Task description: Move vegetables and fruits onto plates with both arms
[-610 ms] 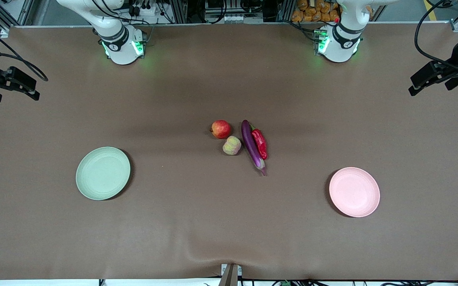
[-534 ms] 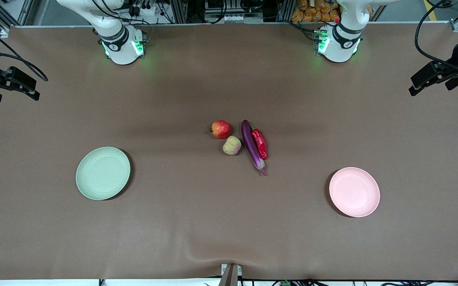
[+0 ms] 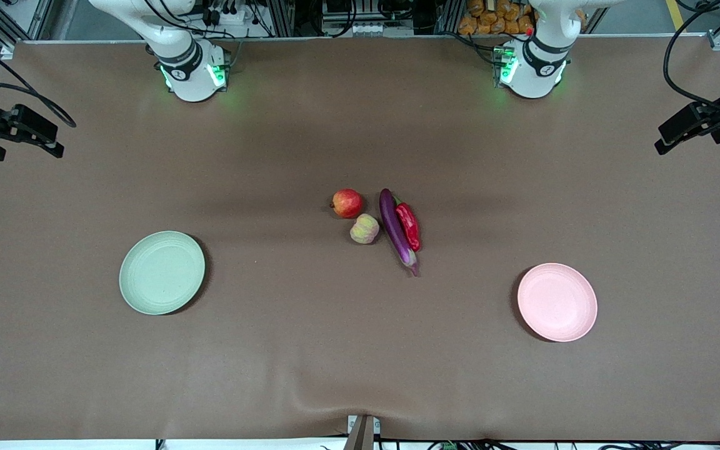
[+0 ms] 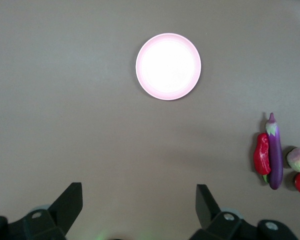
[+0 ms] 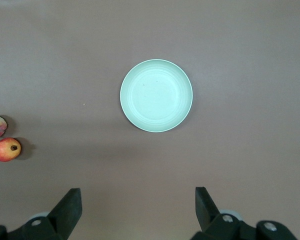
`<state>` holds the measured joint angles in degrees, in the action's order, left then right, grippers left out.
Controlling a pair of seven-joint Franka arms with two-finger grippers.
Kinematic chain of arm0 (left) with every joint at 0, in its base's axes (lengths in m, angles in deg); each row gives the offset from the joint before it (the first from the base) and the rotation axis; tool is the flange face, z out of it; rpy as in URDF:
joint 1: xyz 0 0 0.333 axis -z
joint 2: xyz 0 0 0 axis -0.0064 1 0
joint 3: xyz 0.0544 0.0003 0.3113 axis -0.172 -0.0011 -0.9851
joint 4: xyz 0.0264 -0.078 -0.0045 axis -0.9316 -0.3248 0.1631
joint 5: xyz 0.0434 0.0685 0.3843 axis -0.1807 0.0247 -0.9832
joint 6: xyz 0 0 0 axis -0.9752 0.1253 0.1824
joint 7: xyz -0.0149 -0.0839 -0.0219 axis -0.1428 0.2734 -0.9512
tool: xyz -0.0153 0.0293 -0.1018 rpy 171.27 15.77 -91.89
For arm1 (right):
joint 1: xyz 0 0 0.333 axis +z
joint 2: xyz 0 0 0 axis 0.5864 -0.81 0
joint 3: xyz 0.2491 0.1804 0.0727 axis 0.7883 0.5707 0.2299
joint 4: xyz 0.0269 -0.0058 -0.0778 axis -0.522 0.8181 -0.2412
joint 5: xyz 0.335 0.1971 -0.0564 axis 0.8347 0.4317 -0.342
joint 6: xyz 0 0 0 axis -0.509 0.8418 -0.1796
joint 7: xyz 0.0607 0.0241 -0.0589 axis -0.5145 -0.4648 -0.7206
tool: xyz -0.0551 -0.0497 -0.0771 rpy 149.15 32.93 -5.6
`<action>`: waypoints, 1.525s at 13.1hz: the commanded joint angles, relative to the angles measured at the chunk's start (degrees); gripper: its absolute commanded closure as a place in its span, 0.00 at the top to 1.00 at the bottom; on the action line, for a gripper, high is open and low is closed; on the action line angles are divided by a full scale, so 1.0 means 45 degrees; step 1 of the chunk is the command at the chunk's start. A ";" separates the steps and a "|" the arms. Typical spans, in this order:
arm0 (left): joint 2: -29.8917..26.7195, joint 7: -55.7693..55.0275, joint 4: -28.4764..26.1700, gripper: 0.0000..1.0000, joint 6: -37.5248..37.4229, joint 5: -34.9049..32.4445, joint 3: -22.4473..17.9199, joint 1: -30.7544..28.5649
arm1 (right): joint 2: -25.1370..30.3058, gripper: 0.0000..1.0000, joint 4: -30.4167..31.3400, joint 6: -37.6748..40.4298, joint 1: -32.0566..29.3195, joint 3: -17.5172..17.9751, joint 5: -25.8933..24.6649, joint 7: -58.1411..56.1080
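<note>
Mid-table lie a round red fruit (image 3: 347,203), a yellow-green fruit (image 3: 365,229), a purple eggplant (image 3: 395,227) and a red chili (image 3: 409,226) touching the eggplant. The empty green plate (image 3: 162,272) sits toward the right arm's end, the empty pink plate (image 3: 557,302) toward the left arm's end. My left gripper (image 3: 669,136) hangs high over the table's end, open and empty (image 4: 139,200); its wrist view shows the pink plate (image 4: 168,66), chili (image 4: 261,154) and eggplant (image 4: 274,157). My right gripper (image 3: 52,142) hangs over its own table end, open and empty (image 5: 138,200), seeing the green plate (image 5: 156,95) and red fruit (image 5: 5,149).
The brown table cover (image 3: 310,350) has a slight ripple near its front edge. Both green-lit arm bases (image 3: 192,75) stand along the back edge. Racks and cables lie past the table's back edge.
My left gripper has drifted a little outward toward its end of the table. The right gripper, the produce and the plates have not moved.
</note>
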<state>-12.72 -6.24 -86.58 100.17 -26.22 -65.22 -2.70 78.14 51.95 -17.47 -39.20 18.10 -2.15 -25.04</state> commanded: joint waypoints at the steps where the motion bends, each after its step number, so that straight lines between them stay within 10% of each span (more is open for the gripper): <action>1: 0.0235 0.0313 0.0232 1.00 -0.0778 -0.0318 0.0128 -0.0002 | 0.0072 1.00 0.0045 -0.0077 -0.0107 -0.0014 0.0285 0.0159; 8: 0.0098 -0.0036 -0.1112 1.00 -0.0626 -0.0027 0.0439 0.0057 | 0.0072 1.00 0.0045 -0.0057 -0.0107 -0.0014 0.0285 0.0159; 14: 0.0312 -0.2671 -0.4177 1.00 0.3838 -0.0006 0.2158 0.0076 | 0.0072 1.00 0.0045 -0.0057 -0.0108 -0.0014 0.0285 0.0159; 20: 0.3842 -0.7978 -0.4437 1.00 0.6617 -0.0141 0.3663 0.1185 | 0.0072 1.00 0.0045 -0.0057 -0.0107 -0.0014 0.0285 0.0139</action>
<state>-0.56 -34.55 -107.80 126.90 -26.14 -49.79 -0.16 78.12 51.97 -17.48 -39.23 17.85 -1.86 -25.00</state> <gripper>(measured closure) 0.000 0.000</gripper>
